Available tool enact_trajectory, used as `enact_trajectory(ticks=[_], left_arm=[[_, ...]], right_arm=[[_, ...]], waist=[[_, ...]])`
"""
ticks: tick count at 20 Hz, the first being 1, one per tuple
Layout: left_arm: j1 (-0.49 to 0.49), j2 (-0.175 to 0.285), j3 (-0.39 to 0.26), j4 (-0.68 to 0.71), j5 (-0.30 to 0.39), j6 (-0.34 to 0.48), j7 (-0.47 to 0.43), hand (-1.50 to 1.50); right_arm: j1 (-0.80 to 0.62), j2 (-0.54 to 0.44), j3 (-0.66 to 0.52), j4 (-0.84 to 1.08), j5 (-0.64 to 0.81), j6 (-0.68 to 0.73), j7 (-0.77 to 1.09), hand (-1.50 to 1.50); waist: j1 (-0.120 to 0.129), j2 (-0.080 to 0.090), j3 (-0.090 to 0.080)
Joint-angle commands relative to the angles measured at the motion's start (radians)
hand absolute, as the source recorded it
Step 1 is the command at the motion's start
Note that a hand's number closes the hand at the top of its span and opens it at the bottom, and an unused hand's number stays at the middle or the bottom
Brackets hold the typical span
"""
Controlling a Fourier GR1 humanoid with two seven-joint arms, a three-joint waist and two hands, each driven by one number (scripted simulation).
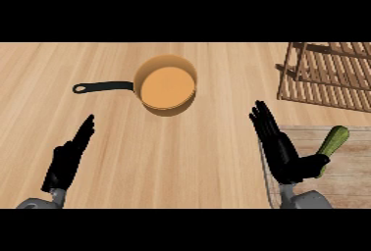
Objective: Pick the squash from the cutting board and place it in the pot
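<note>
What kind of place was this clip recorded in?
Most likely a kitchen counter. A wood-grain top carries an orange pot with a long black handle, a green squash lies on a cutting board, and a slatted wooden rack sits at the far right.

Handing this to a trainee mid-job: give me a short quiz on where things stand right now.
1. True or false: the squash already lies in the pot.
2. The pot's handle points toward the view's: A left, B right, C bottom.
3. Fill in: the squash lies on the ___ beside the right robot hand.
Key: 1 false; 2 A; 3 cutting board.
</note>
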Motion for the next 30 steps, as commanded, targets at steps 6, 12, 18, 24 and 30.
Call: enact_trajectory(ticks=[6, 12, 18, 24, 30], left_arm=[[-0.115, 0.003, 0.208, -0.14, 0.112, 0.079, -0.024, 0.0], [-0.132, -0.014, 0.196, -0.233, 0.157, 0.079, 0.095, 0.0], [-0.12, -0.044, 0.21, -0.225, 0.127, 0.074, 0.094, 0.0], [-0.136, -0.021, 0.225, -0.281, 0.115, 0.1, 0.178, 0.0], [-0.171, -0.051, 0.193, -0.229, 0.086, 0.096, 0.159, 0.0]], right_arm=[[-0.005, -0.375, -0.467, 0.12, -0.051, -0.002, -0.127, 1.5], [0.106, -0.419, -0.56, 0.396, 0.067, -0.053, -0.456, -1.5], [0.129, -0.521, -0.61, 0.394, 0.064, 0.125, -0.563, -1.5], [0.169, -0.67, -0.491, 0.266, 0.133, 0.255, -0.283, -1.5], [0.104, -0.791, -0.33, 0.159, 0.266, 0.329, -0.015, -1.5]], waist=[[-0.04, -0.027, -0.006], [-0.011, -0.019, -0.003], [-0.015, -0.019, -0.01], [-0.013, -0.022, -0.013], [-0.003, -0.015, -0.014]])
